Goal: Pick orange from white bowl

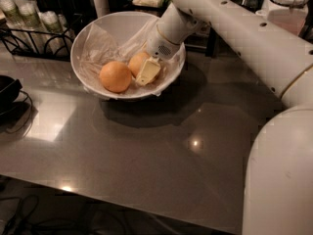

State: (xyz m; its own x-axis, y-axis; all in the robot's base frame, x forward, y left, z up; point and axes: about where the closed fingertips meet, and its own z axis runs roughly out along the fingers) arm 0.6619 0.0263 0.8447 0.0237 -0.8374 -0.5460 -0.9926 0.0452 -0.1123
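The gripper [147, 72] reaches down into the white bowl [120, 25], its cream tip pressed against the near side of the orange [137, 61], which sits just behind it on the crinkled paper [97, 48]. Whether the gripper is clamped on that fruit or loose around it cannot be told. A deeper-coloured orange fruit [115, 76] lies just beside the gripper toward the bowl's near rim. The bowl stands on the grey table [146, 155].

Single high, close view from the robot's body [279, 180], down onto gripper [145, 72] in white bowl [115, 23].
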